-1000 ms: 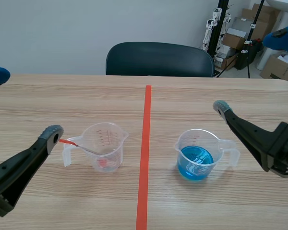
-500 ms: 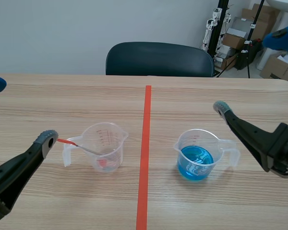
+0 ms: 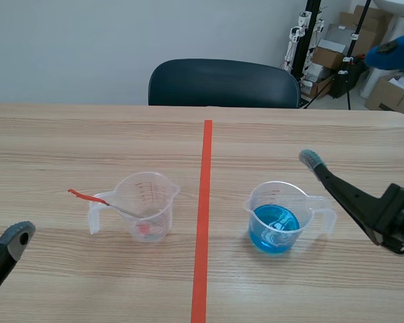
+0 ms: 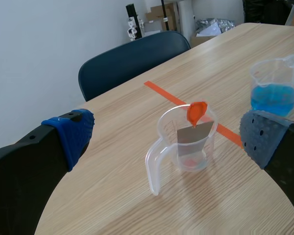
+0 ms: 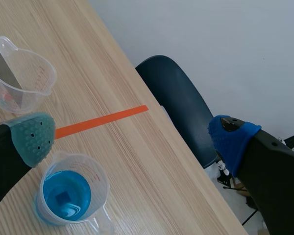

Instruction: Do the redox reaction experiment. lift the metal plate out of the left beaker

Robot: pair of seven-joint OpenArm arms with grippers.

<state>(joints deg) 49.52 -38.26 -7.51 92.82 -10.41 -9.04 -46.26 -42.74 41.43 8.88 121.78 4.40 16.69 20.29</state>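
The clear left beaker (image 3: pixel 147 206) holds a thin grey metal plate (image 4: pixel 192 140) that leans against its rim. The plate's orange-red end (image 3: pixel 81 196) sticks out over the handle side. My left gripper (image 4: pixel 166 138) is open and empty, well back from the beaker, which stands ahead between the fingers. In the scene view only one of its fingertips (image 3: pixel 17 237) shows, at the near left. My right gripper (image 5: pixel 132 137) is open and empty beside the beaker of blue liquid (image 3: pixel 277 219). The plate (image 5: pixel 2 66) also shows in the right wrist view.
An orange-red tape line (image 3: pixel 203 222) runs down the table between the two beakers. A dark chair (image 3: pixel 222 82) stands behind the far edge. Boxes and stands (image 3: pixel 337 47) fill the back right corner.
My left gripper has drawn back from the plate's orange-red end toward the near left corner, empty. The plate stays leaning in the beaker. The right arm barely moved.
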